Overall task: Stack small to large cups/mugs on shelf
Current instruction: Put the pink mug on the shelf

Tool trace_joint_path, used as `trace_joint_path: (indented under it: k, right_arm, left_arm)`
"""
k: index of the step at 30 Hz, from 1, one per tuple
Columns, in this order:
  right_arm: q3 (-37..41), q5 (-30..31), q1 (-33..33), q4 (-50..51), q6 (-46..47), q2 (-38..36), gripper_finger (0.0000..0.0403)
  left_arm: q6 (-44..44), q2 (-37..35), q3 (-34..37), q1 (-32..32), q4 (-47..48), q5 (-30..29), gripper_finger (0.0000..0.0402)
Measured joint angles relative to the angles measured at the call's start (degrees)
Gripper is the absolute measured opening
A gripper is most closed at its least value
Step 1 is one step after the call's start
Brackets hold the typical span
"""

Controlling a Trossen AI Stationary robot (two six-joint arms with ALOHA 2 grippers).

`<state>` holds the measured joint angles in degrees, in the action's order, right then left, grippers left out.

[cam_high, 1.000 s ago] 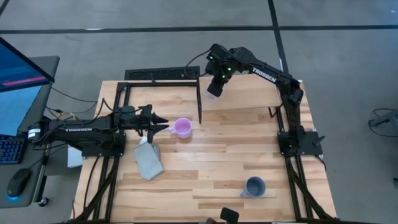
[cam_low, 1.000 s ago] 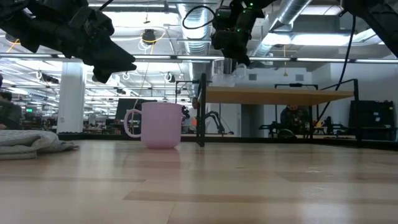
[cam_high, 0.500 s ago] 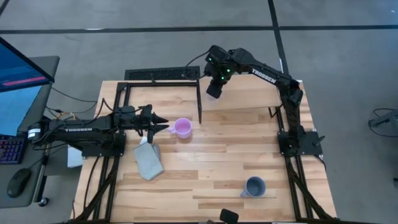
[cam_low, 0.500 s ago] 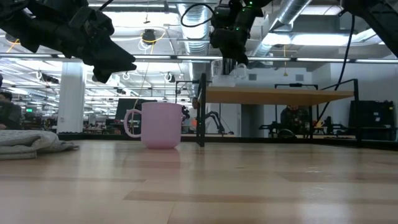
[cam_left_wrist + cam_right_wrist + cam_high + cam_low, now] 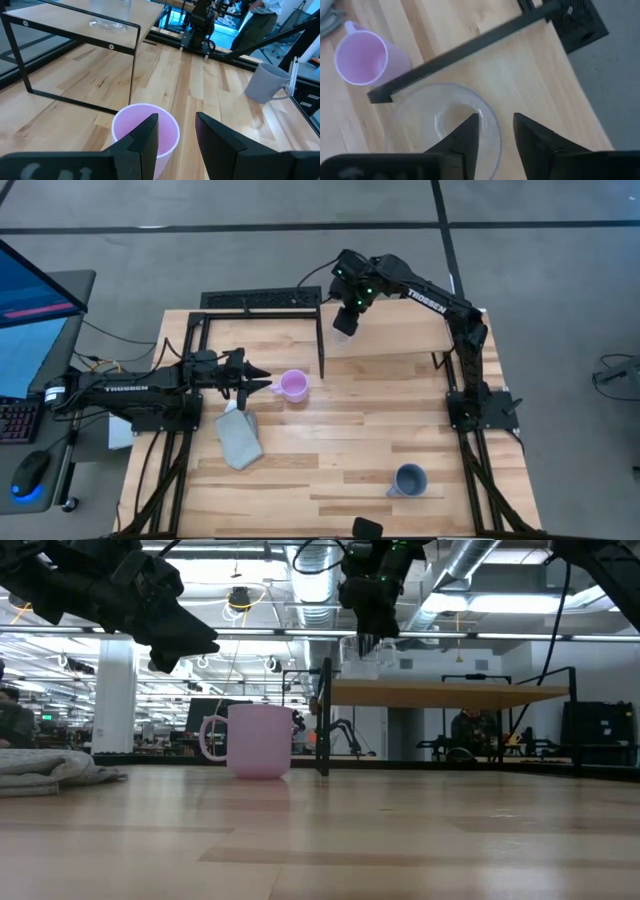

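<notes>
The clear glass cup (image 5: 445,120) (image 5: 364,654) stands upright on the left end of the light-wood shelf (image 5: 400,330) (image 5: 450,692). My right gripper (image 5: 495,125) (image 5: 372,628) hovers open just above it; the finger ends stand over the cup's rim without touching it. The pink-lilac mug (image 5: 293,385) (image 5: 146,131) stands on the table in front of the shelf's left leg. My left gripper (image 5: 176,130) (image 5: 262,383) is open, level beside the mug's handle side and higher than it. The blue-grey mug (image 5: 408,480) (image 5: 267,82) stands near the table's near edge.
A folded grey-blue cloth (image 5: 238,438) (image 5: 50,768) lies on the table below my left arm. The shelf's black legs (image 5: 324,720) stand close behind the pink mug. Bare wood lies between the pink and blue-grey mugs. A small dark object (image 5: 367,527) sits at the near edge.
My right gripper has risen straight up off the glass cup, which stays on the shelf. The left arm and both mugs have kept still.
</notes>
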<state>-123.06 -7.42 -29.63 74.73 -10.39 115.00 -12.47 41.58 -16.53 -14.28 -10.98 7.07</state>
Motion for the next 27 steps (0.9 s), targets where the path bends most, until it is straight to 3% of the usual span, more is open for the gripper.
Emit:
trace_joint_path:
  k: [12, 27]
  right_arm:
    - [-12.0, -0.1, 3.4, 4.6, -0.6, -0.1, 0.0189]
    - [-11.6, -0.1, 16.1, 8.4, -4.8, -1.7, 0.018]
  left_arm:
    - [0.0, 0.0, 0.0, 0.0, 0.0, 0.0, 0.0121]
    - [2.3, 0.0, 0.0, 0.0, 0.0, 0.6, 0.0121]
